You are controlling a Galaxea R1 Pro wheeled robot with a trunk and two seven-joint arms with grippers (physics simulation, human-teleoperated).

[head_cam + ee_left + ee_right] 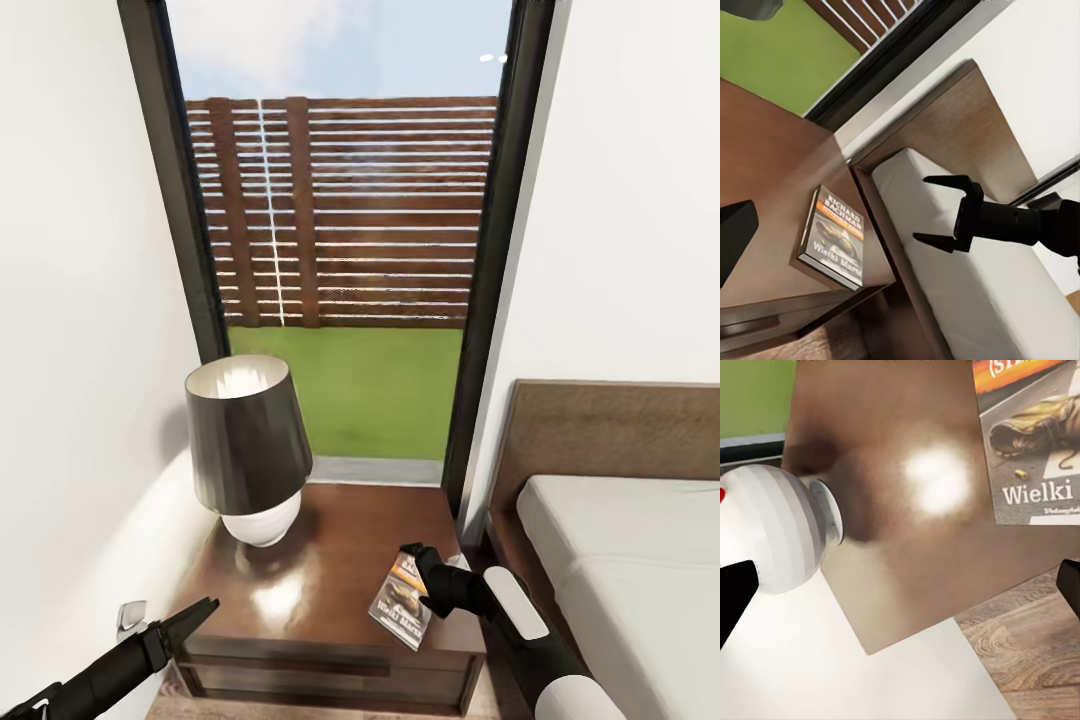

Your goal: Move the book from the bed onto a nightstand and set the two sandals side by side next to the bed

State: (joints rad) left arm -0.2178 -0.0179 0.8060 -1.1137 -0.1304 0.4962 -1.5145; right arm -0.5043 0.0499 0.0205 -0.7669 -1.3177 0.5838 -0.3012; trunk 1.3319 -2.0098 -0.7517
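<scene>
the thin dark paperback book with an orange band [401, 601] is lying flat on the small glossy reddish-brown wooden nightstand [310, 570], at the lower centre of the head view, near the cabinet's front right corner. the right gripper [413, 560] is hovering just beside the book's far edge; in the left wrist view the same gripper [937, 210] is showing its two black fingers spread apart with nothing between them, in front of the light-grey mattress. the left gripper [195, 615] is pointing in from the lower left of the head view toward the nightstand's front left corner; whether its jaws are spread or pressed together cannot be told. a table lamp with a dark conical shade and ribbed white base [248, 450] is standing on the nightstand's rear left part, well apart from the book. the large platform bed with dark brown wooden headboard [610, 470] is occupying the lower right. a tall black-framed window [345, 220] is filling the upper centre, showing a slatted brown fence above green lawn, between white walls.
</scene>
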